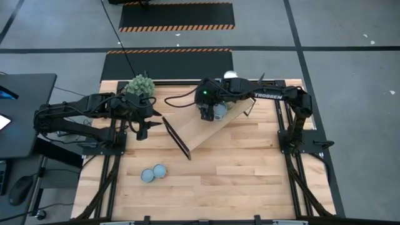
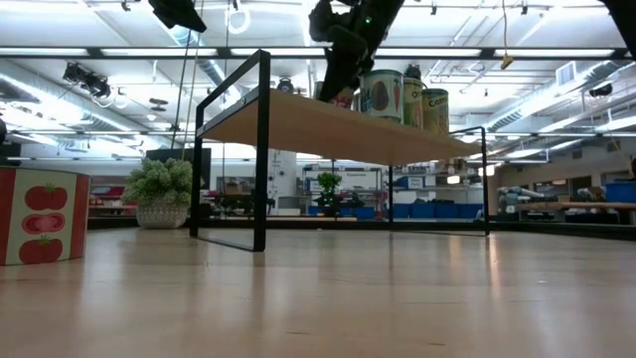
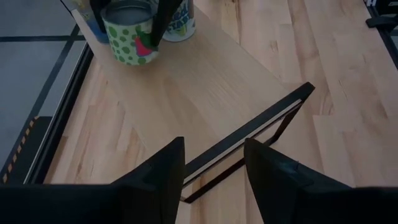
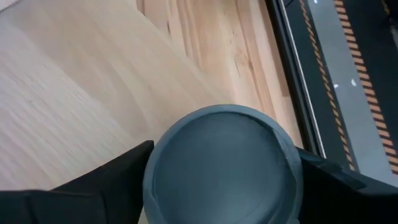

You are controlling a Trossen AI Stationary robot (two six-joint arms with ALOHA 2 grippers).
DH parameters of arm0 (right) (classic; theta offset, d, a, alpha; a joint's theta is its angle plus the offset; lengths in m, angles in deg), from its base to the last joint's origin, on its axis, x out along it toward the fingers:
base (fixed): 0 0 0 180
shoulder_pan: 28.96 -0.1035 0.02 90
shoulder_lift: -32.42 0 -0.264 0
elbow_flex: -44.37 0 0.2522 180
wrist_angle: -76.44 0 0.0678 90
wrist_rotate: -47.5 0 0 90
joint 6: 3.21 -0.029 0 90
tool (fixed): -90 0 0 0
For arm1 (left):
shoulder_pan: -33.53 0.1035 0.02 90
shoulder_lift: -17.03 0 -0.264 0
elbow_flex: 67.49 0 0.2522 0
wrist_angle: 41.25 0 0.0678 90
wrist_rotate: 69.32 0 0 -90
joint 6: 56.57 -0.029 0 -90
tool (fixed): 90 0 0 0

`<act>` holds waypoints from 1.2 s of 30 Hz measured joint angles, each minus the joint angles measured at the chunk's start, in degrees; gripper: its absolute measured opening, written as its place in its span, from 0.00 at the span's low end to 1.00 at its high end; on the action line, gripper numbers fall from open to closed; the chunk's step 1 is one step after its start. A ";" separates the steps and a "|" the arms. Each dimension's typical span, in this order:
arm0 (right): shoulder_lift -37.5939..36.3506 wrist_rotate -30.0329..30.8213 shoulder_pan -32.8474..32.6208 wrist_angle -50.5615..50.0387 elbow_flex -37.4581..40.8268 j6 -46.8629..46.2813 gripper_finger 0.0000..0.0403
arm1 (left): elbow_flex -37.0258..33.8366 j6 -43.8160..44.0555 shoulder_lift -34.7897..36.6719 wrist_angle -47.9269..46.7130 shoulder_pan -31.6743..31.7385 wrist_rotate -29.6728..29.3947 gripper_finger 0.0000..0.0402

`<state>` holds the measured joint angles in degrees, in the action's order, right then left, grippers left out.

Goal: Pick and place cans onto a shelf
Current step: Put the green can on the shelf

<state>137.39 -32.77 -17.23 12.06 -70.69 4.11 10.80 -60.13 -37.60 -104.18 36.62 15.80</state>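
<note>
The shelf (image 1: 206,128) stands slantwise on the table, a light wood board on black end frames (image 3: 249,134). My right gripper (image 1: 211,112) hangs over its far right part, opening around a can with a grey-blue top (image 4: 224,165) that stands on the board (image 4: 93,81). More cans (image 2: 422,101) stand beside it on the shelf. Two cans (image 1: 154,173) stand on the table near the front edge. My left gripper (image 3: 214,177) hovers open above the shelf's left end frame, with nothing between its fingers. My right gripper has the can's side wall (image 4: 152,171) between its two fingers (image 4: 118,177), one on each side just below the rim. The fingers come slanting down from above. The can stands upright with its bottom on the shelf board.
A spiky green plant ball (image 1: 140,85) sits at the table's far left, close behind my left arm. A tomato-print can (image 2: 40,214) stands at the left of the low view. Bare tabletop (image 1: 250,169) lies between the shelf and the front edge.
</note>
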 joint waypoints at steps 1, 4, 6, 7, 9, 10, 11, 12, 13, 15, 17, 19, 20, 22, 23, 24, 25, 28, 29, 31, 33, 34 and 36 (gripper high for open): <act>0.00 -0.35 0.14 -0.14 0.00 0.00 0.83 | 0.00 0.00 0.00 0.00 -0.01 -0.01 0.43; 0.00 -0.87 0.41 -0.78 0.00 -0.02 0.84 | 0.00 0.00 0.00 0.00 -0.01 0.01 0.43; 0.00 -0.86 0.47 -1.09 0.00 -0.02 0.85 | 0.00 -0.09 0.00 -0.02 0.01 -0.01 0.43; 0.00 -0.84 0.47 -1.06 0.00 -0.02 0.85 | 0.00 -0.11 0.00 -0.02 -0.01 -0.01 0.43; 0.00 -0.58 0.50 -1.08 0.00 0.22 0.86 | 0.00 -0.11 0.00 -0.01 -0.01 -0.01 0.43; 0.00 -0.39 0.49 -1.07 0.00 0.29 0.86 | 0.00 -0.11 0.00 -0.02 0.00 -0.01 0.43; 0.00 -0.38 0.47 -1.05 0.00 0.37 0.86 | 0.00 -0.11 0.00 -0.01 -0.01 -0.01 0.43; 0.00 -0.38 0.47 -0.95 -0.02 0.37 0.87 | 0.00 -0.12 0.00 -0.01 0.00 0.00 0.43; 0.00 -0.37 0.47 -0.78 -0.02 0.37 0.87 | 0.00 -0.12 0.00 0.00 -0.01 -0.01 0.43; 0.00 -0.31 0.41 -0.03 -0.02 0.39 0.87 | 0.00 -0.13 0.00 -0.02 -0.01 -0.01 0.43; 0.00 -0.29 0.37 1.35 -0.02 0.63 0.87 | 0.00 -0.13 0.00 -0.02 0.01 -0.01 0.43; 0.00 -0.30 0.34 2.61 -0.02 1.55 0.87 | 0.00 -0.13 0.00 -0.02 -0.01 -0.01 0.43; 0.00 -0.28 0.34 3.21 -0.02 1.94 0.87 | 0.00 -0.13 0.00 -0.02 0.00 -0.01 0.43; 0.00 0.32 0.37 4.05 -0.04 2.73 0.87 | 0.00 -0.13 0.00 -0.02 -0.01 -0.01 0.43; 0.00 1.14 0.34 4.05 -0.04 3.10 0.87 | 0.00 -0.13 0.00 -0.01 -0.01 -0.01 0.43; 0.00 1.97 0.34 3.82 -0.04 3.29 0.87 | 0.00 -0.13 0.00 -0.02 -0.01 -0.01 0.43; 0.00 2.77 0.34 3.31 -0.04 3.36 0.87 | 0.00 -0.11 0.00 0.00 -0.01 -0.01 0.43; 0.00 4.82 0.53 1.45 -0.04 3.13 0.87 | 0.00 -0.11 0.00 -0.02 0.00 -0.01 0.43; 0.00 5.51 0.68 0.97 -0.04 3.02 0.87 | 0.00 -0.11 0.00 -0.02 -0.01 -0.01 0.43; 0.00 5.85 0.83 0.21 -0.04 2.97 0.86 | 0.00 -0.13 0.00 -0.02 0.00 -0.01 0.43; 0.00 6.44 0.89 -0.31 -0.04 2.95 0.86 | 0.00 -0.13 0.00 -0.02 0.00 -0.01 0.43; 0.00 7.02 0.87 -0.34 -0.04 2.93 0.86 | 0.00 -0.13 0.00 0.00 -0.01 -0.01 0.43; 0.00 7.47 0.82 -0.32 -0.04 2.69 0.86 | 0.00 -0.13 0.00 -0.02 0.00 -0.01 0.43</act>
<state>137.39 -25.31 -16.41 11.74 -70.73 6.79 10.80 -60.26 -37.60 -104.20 36.62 15.79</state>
